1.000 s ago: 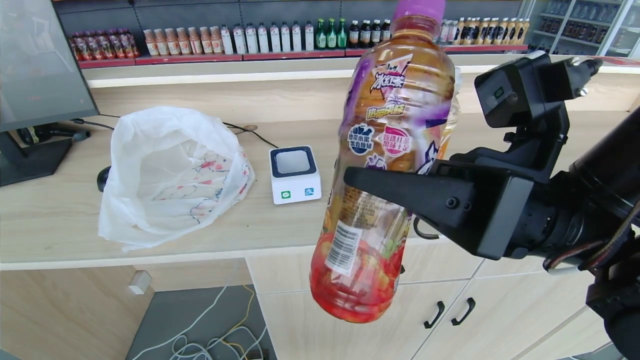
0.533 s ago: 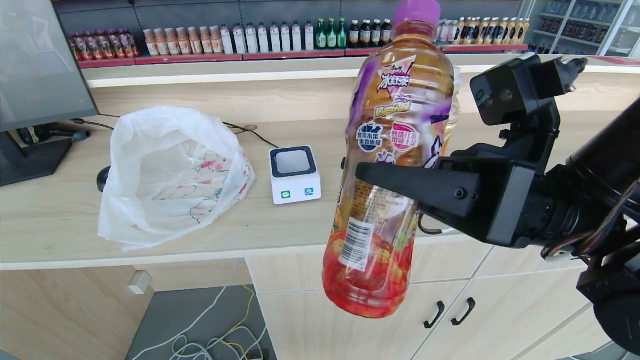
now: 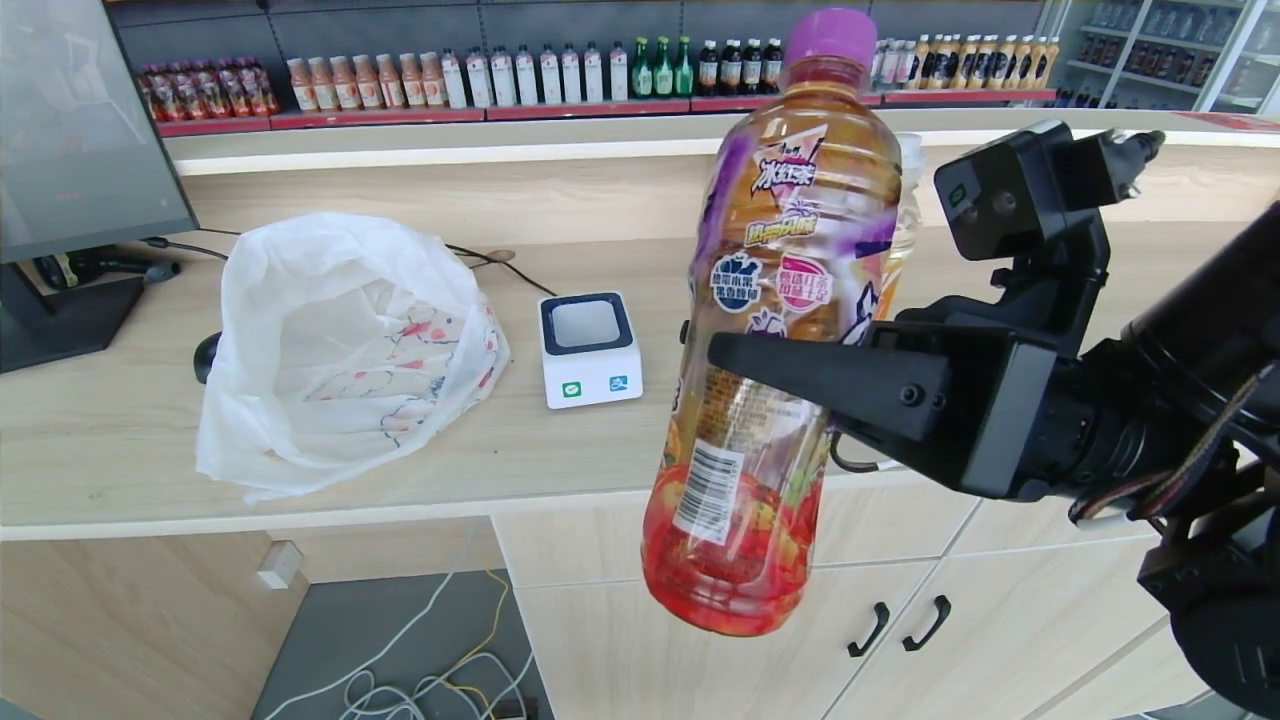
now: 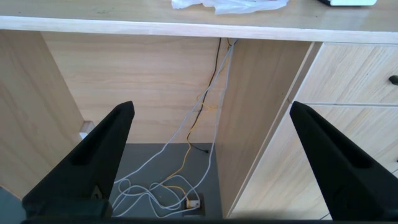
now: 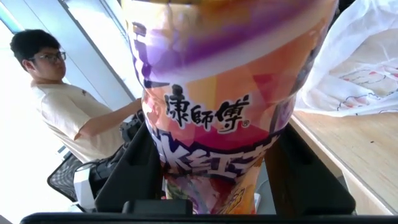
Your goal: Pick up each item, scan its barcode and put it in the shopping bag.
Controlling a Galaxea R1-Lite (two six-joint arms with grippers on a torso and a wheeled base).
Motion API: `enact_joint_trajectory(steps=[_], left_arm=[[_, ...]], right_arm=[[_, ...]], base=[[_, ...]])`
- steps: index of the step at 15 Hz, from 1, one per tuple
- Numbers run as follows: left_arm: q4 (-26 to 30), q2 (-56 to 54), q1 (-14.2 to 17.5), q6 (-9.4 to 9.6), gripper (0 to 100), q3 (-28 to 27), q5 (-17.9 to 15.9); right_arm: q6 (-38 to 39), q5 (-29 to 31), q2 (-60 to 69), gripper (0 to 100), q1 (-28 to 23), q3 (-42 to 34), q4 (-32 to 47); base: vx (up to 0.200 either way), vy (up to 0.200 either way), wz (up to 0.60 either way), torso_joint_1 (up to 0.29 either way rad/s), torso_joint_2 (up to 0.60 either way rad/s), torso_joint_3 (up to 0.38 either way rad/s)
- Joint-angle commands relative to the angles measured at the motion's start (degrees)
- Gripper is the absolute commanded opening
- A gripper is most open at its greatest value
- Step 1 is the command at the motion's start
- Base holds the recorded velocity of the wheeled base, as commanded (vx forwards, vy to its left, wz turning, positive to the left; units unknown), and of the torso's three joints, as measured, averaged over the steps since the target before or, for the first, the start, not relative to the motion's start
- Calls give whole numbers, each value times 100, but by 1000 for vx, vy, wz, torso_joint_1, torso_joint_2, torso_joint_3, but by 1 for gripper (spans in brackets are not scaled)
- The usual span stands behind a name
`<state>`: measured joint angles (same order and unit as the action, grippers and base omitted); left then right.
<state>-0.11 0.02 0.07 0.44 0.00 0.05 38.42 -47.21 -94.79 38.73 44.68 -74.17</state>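
Since a second ago the bottle has drifted a little toward the robot's right and sunk, so its purple cap now sits wholly inside the head view. It hangs in the air in front of the bench, nearly upright with the cap leaning slightly right, clamped about its middle by the right fingers; the right wrist view shows them pressed against both sides of the bottle. Its barcode is low on the label and faces the head camera. Something pale and clear just behind the bottle's shoulder may be a second bottle, but too little of it shows to tell. On the bench the white bag lies open and slumped, and the scanner stands just beside it on its right, window upward, well apart from the bottle. Down low, the left fingers are spread wide with nothing between them, in front of the bench's underside, where cables lie on the floor.
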Motion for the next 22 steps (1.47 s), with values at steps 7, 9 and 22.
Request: enact_joint_trajectory(steps=[7,9,22], left_arm=[[2,-2,1,0,100,0,4],[-7,-2,1,0,100,0,-5],[2,-2,1,0,100,0,-5]], right_arm=[[-10,2,22,0,3,-275,-370],[-46,2,22,0,3,-284,-370],[-2902,2252,-101,0,363,-917,-370]], base=[[0,0,0,0,0,0],[0,0,0,0,0,0],[0,0,0,0,0,0]])
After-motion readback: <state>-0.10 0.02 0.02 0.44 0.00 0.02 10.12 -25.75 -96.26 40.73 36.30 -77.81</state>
